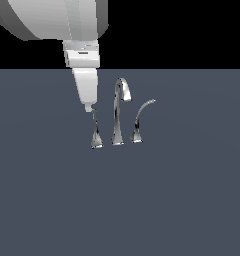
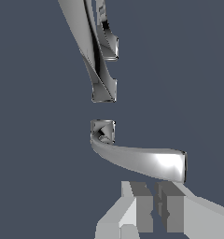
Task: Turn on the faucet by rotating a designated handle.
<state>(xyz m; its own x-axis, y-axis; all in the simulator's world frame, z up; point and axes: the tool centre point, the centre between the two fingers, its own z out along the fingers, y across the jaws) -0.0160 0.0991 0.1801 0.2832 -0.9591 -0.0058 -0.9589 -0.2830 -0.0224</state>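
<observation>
The chrome faucet stands on the dark floor, with its tall hooked spout (image 1: 119, 107) in the middle. The handle (image 1: 95, 131) is the thin lever at the exterior view's left, seen nearly end-on there. In the wrist view the handle (image 2: 142, 158) sweeps out long from its small flared base. The shorter curved lever (image 1: 140, 120) stands at the exterior view's right. My gripper (image 1: 88, 106) hangs down right beside the handle's top end. In the wrist view my gripper (image 2: 155, 210) is slightly open and empty, just short of the lever's tip. I cannot tell whether it touches the lever.
The spout's base (image 2: 103, 86) and the other lever's base (image 2: 109, 45) lie beyond the handle in the wrist view. A flat dark grey-blue floor (image 1: 182, 200) runs all around the faucet.
</observation>
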